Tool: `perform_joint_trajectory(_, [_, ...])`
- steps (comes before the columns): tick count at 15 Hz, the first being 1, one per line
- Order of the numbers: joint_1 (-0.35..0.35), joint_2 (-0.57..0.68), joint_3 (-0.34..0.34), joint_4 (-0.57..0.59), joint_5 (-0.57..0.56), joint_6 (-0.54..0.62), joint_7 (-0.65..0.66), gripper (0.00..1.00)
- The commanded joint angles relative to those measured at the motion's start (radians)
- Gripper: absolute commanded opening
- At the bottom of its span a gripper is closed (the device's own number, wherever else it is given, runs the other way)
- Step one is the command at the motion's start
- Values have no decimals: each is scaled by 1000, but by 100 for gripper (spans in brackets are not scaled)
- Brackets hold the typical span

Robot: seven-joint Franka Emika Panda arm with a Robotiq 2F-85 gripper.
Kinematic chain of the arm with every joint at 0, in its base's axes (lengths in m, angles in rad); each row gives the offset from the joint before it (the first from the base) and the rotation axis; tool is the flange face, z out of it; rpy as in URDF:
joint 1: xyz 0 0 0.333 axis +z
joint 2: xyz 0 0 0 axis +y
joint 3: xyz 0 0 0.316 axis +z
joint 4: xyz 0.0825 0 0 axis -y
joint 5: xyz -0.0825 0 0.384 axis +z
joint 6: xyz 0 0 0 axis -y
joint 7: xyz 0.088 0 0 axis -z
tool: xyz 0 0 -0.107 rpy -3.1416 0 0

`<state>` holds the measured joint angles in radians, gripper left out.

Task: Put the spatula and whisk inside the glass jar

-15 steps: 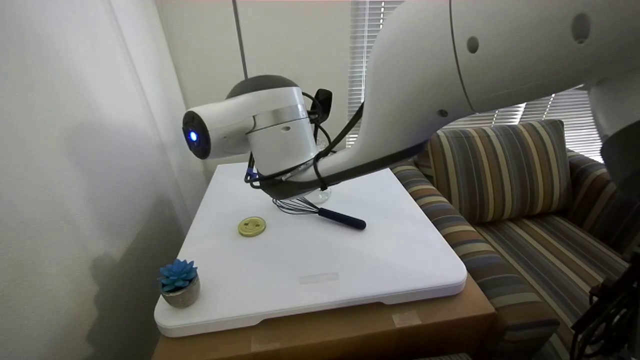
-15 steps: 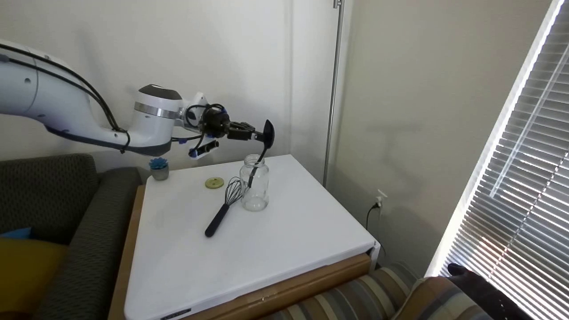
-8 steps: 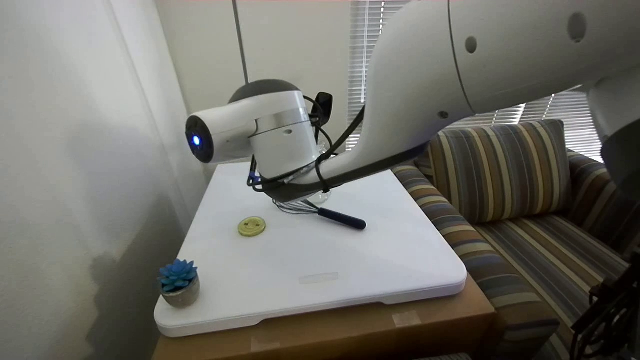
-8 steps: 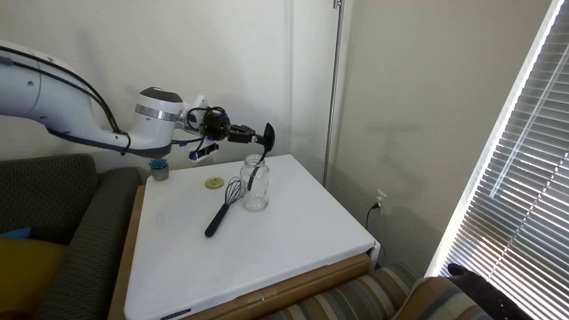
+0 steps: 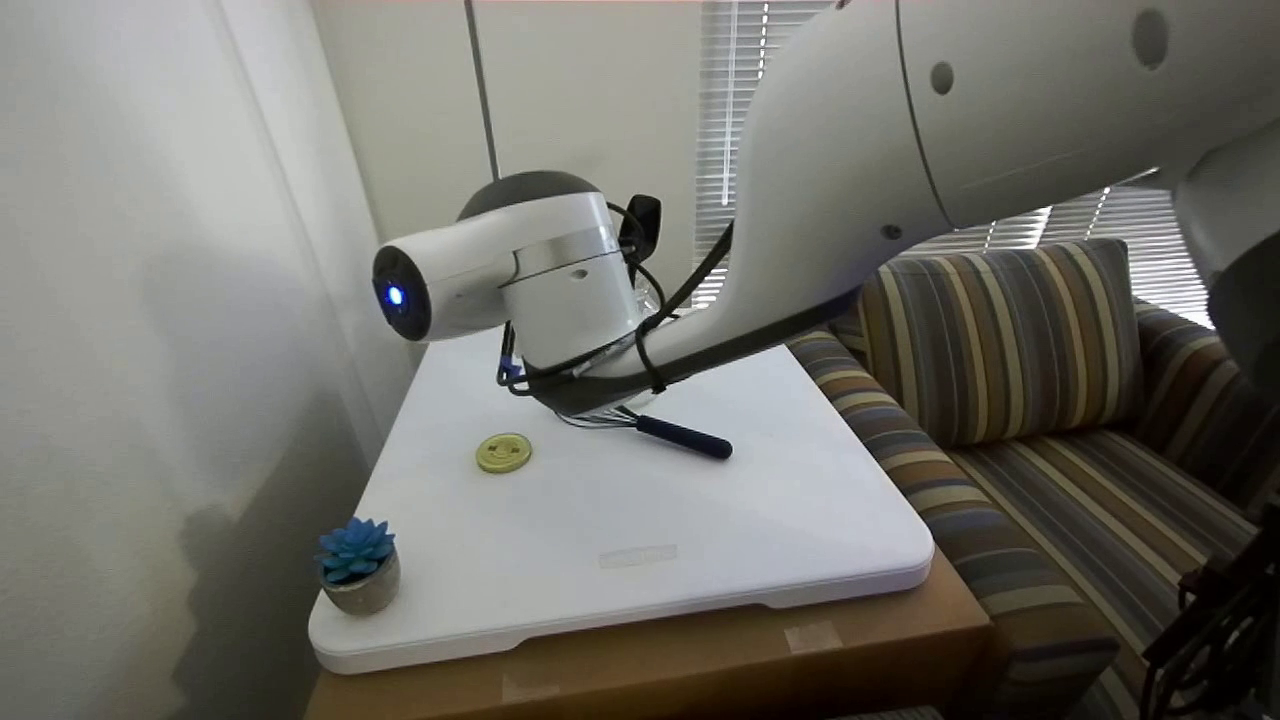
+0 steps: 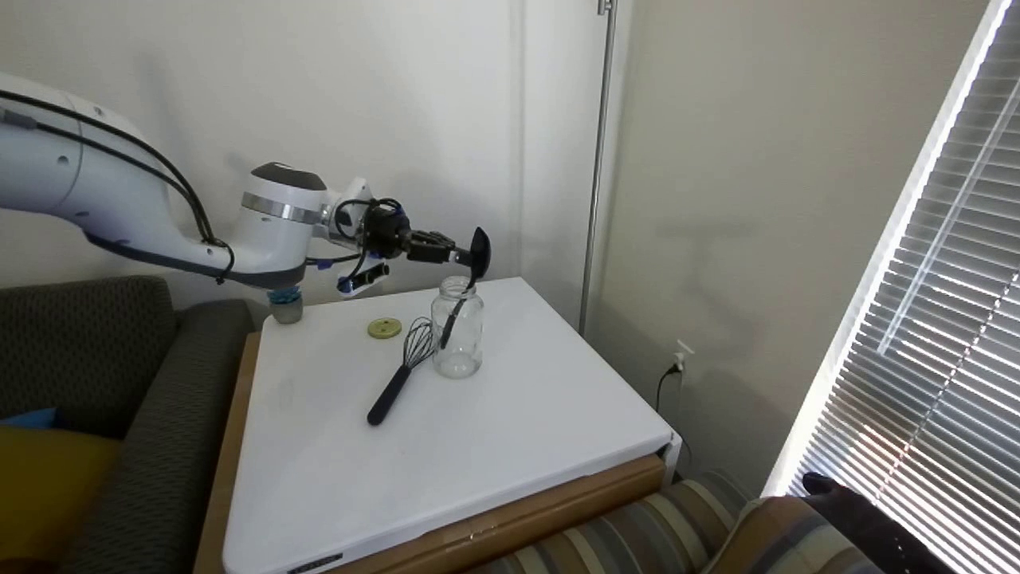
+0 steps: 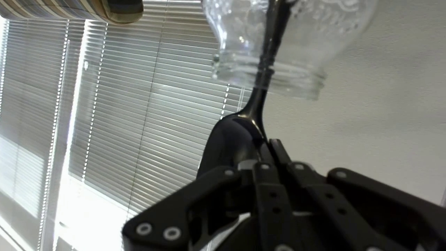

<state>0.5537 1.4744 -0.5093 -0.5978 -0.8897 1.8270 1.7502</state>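
One robot arm [image 6: 275,219] fills the left in an exterior view, held high above the worktop [image 6: 510,430], presumably to spare everything underneath. Next along, a potted plant [image 6: 287,308] at the edge, likely just decoration, tucked well out of the way. Then a yellow lid [image 6: 384,328], lying flat by itself! On we go to the whisk [image 6: 407,368]: down on the worktop, nobody's grip on it, handle pointing away, wires just beside the glass jar [image 6: 466,335], touching or not I can't tell. Its turn should come next. That jar stands upright, mouth uncovered, which would explain the loose lid. And up above, here's the action: the end effector [image 6: 460,255] is clenched on the head of the spatula [image 6: 480,253]! Smart hold, I'd say, because pinching the head leaves the long handle free to go in first. And in it is, slanting through the mouth, its tip looking short of the bottom. My call: lower it further before letting go, or that heavy-looking head might tip the jar.
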Motion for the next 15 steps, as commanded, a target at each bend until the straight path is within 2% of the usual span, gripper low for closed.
perform_joint_trajectory(1, [-48,0,103,26,-100,0,-23,11])
perform_joint_trajectory(3, [-60,0,138,28,-136,-2,-22,36])
perform_joint_trajectory(11, [-89,0,200,49,-193,-17,-20,93])
perform_joint_trajectory(13, [-94,0,202,67,-191,-27,-16,100])
perform_joint_trajectory(15, [-96,-1,203,105,-178,-56,-8,100])
